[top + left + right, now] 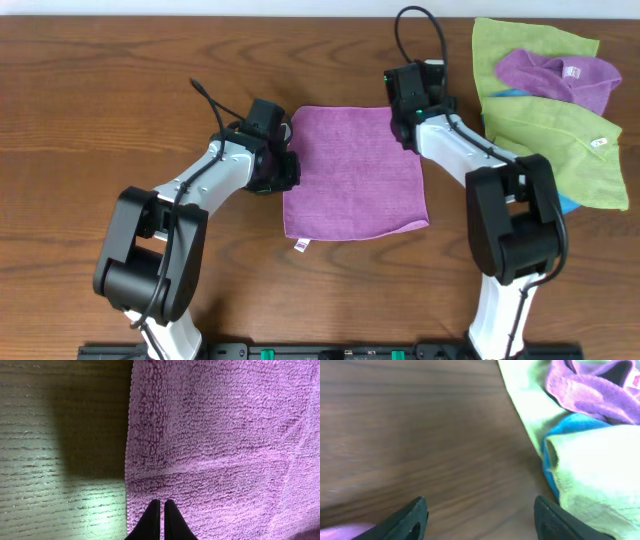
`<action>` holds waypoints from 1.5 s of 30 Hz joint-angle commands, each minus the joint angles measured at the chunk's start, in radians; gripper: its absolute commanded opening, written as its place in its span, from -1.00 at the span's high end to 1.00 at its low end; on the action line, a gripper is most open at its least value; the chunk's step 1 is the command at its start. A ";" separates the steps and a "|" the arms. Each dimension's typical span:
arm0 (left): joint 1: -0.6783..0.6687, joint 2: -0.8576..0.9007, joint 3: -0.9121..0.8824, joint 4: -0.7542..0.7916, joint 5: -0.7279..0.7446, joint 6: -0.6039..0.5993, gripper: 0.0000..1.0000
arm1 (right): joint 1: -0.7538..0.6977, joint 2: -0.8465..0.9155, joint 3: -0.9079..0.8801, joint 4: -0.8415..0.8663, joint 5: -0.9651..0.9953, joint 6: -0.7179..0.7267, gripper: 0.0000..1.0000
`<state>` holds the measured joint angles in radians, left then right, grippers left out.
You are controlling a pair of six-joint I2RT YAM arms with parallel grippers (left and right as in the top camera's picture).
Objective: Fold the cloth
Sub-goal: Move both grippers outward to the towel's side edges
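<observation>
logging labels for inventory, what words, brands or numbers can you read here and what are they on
No text can be read in any view.
White tag at a corner of the cloth: reddish print, too small to read.
White label on the violet cloth: too small overhead, blurred and cut off in the right wrist view.
Small tag on the lime-green cloth: too small to read.
</observation>
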<state>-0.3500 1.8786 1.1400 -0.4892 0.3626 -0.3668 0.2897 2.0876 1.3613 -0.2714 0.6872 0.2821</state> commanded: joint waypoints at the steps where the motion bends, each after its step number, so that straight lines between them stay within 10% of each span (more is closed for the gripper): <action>1: 0.001 0.013 0.006 -0.011 0.000 -0.010 0.88 | 0.005 -0.022 0.017 -0.032 0.017 0.008 -0.48; 9: 0.042 -0.047 0.008 -0.039 0.092 -0.012 0.63 | 0.032 -0.231 0.017 -0.178 -0.073 0.067 -0.84; 19: 0.107 -0.240 0.009 -0.181 0.092 -0.011 -0.35 | -0.013 -0.456 0.017 -0.489 -0.468 0.121 -0.99; 28: 0.172 -0.332 0.000 -0.343 0.164 -0.011 -0.25 | -0.148 -0.535 -0.065 -0.716 -0.791 0.184 -0.98; 45: 0.174 -0.332 -0.271 -0.191 0.357 -0.141 -0.39 | -0.349 -0.869 -0.537 -0.566 -1.179 0.193 -0.99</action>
<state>-0.1795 1.5539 0.9073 -0.6979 0.6796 -0.4622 -0.0498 1.2331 0.8490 -0.8429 -0.4168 0.4641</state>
